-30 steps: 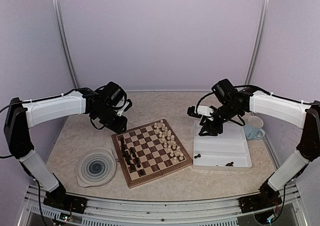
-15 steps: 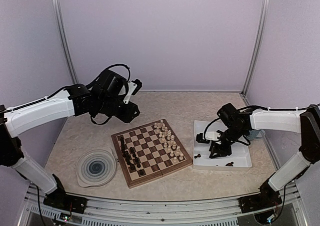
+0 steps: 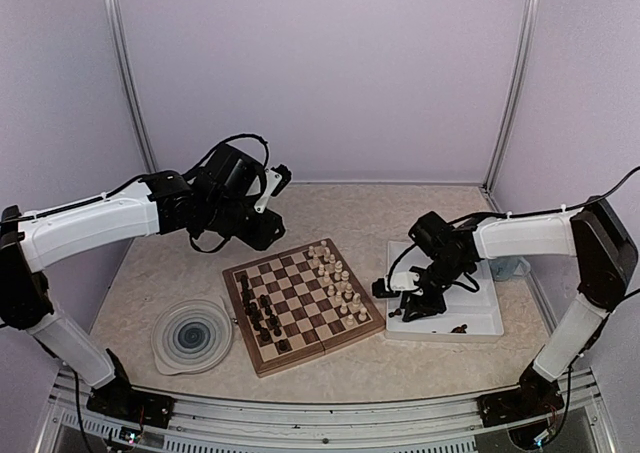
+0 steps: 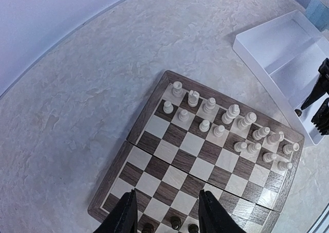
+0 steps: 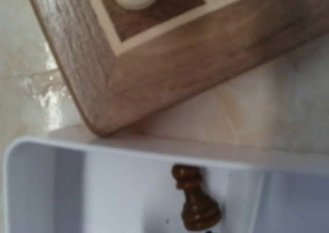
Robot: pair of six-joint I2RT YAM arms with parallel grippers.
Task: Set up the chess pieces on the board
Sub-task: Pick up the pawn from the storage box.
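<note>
Dark brown, the pawn (image 5: 195, 204) in the white tray (image 5: 103, 192) points head-first toward the board (image 5: 169, 58) corner. The left gripper (image 4: 167, 194) stands parted and empty. I cannot tell the right gripper (image 3: 409, 310) hold.

No readable text, label, brand, number or sign on the board (image 3: 296, 293), on the chess pieces (image 3: 338, 278), or anywhere else in view.
</note>
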